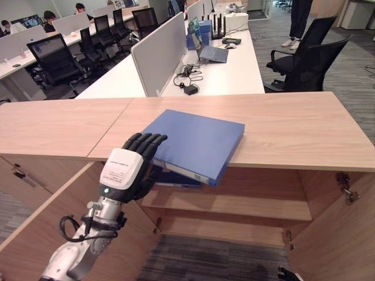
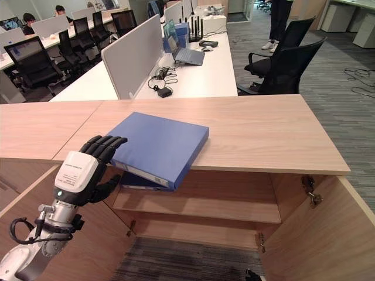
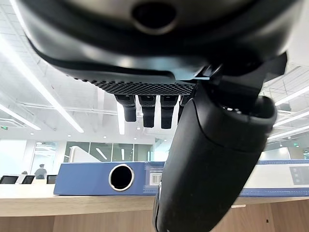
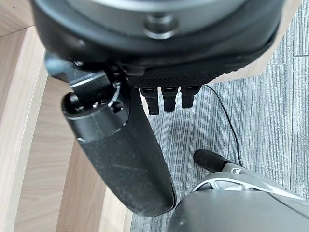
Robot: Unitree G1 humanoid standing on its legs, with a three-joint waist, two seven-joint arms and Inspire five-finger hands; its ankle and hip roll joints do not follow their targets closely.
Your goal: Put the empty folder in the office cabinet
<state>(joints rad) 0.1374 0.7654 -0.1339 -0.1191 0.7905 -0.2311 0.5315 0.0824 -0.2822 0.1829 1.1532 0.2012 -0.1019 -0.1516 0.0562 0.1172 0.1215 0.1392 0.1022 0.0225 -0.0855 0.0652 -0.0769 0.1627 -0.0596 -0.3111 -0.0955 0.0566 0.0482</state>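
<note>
A blue folder (image 1: pixel 193 140) lies flat on the wooden cabinet top (image 1: pixel 293 129), its front corner hanging over the edge. Its spine with a round ring hole (image 3: pixel 120 177) faces my left hand. That left hand (image 1: pixel 123 170) is raised at the folder's front left side. Its fingers (image 1: pixel 145 140) are relaxed and reach the folder's edge, with the thumb (image 2: pixel 108 184) lower, beneath the overhang; it grips nothing. My right hand (image 4: pixel 159 48) hangs low over the carpet with fingers straight and empty.
The cabinet's two doors (image 1: pixel 53 216) (image 1: pixel 340 234) stand open, showing a shelf (image 1: pixel 246 205) with a second blue folder (image 1: pixel 176 178) on its left end. Behind are white desks with a partition (image 1: pixel 158 52), a laptop (image 1: pixel 211 52), black chairs (image 1: pixel 307 58) and a standing person (image 1: pixel 299 23).
</note>
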